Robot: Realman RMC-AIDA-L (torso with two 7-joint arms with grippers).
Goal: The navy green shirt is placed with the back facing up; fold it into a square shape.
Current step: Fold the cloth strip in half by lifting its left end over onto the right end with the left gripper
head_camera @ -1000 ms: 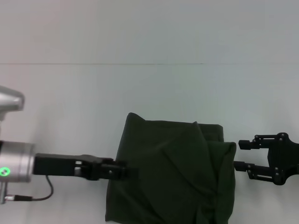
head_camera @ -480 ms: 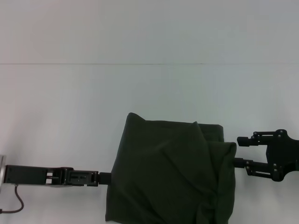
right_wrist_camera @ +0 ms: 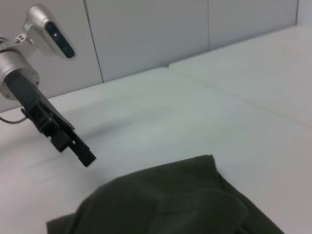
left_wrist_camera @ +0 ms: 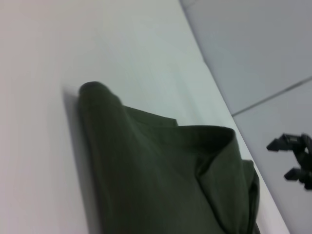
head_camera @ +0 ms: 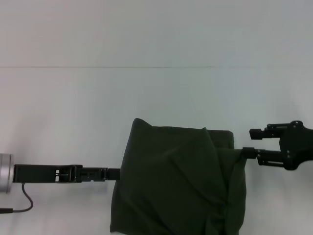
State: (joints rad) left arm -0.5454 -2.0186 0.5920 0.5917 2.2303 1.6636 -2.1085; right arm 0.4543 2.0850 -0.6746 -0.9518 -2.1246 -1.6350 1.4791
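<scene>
You have a plain white table [head_camera: 73,112] carrying the load — smooth, matte, with one thin seam line running across its far part. Directly on it lies the navy green shirt [head_camera: 178,181], folded into a rough, bulky block with a rounded far corner and an overlapped flap ridged across its top. The shirt rests flat between the two grippers: the left gripper [head_camera: 113,174] faces its one side edge, the right gripper [head_camera: 249,143] its opposite edge — the lower finger held above the cloth there.
</scene>
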